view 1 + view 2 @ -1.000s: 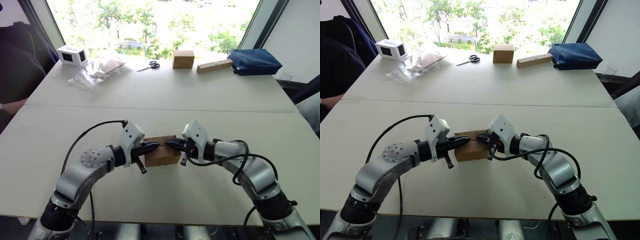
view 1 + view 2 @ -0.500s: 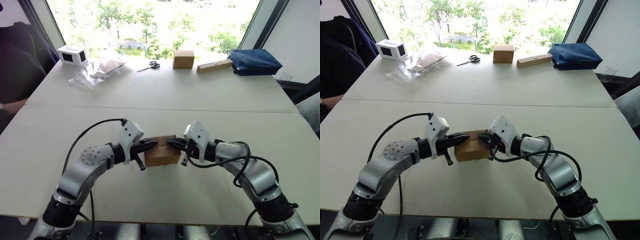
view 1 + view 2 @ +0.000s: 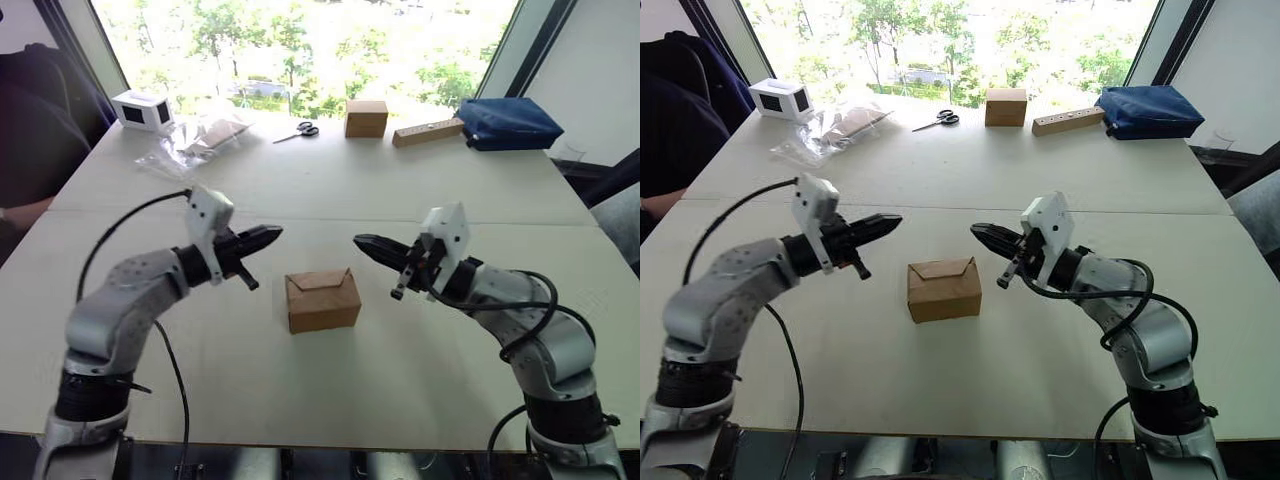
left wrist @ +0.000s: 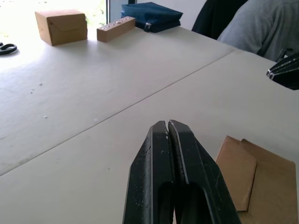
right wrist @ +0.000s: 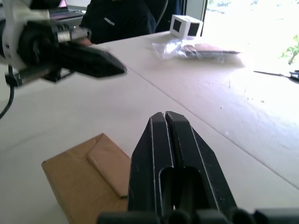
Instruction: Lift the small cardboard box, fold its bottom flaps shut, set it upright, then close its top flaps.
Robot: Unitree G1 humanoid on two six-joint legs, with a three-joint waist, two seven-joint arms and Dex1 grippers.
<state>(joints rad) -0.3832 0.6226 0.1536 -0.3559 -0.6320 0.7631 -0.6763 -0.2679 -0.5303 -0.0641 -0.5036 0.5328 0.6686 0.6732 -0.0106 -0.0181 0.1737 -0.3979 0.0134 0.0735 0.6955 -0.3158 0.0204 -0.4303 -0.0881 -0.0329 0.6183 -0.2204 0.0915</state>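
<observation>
I see the left end effector (image 3: 268, 235) pinched closed, empty, raised off the bench (image 3: 330, 190). Right end effector (image 3: 366, 244) likewise closed, gripping nothing. Between them, apart from both, the small cardboard box (image 3: 322, 299) sits on the bench, top flaps (image 3: 322, 279) folded shut.

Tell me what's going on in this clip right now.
The small cardboard box sits upright on the white table, its top flaps folded shut. Neither arm is touching it: the left end effector and right end effector hang apart above the table on either side, both shut on nothing. The closing looks finished.
</observation>
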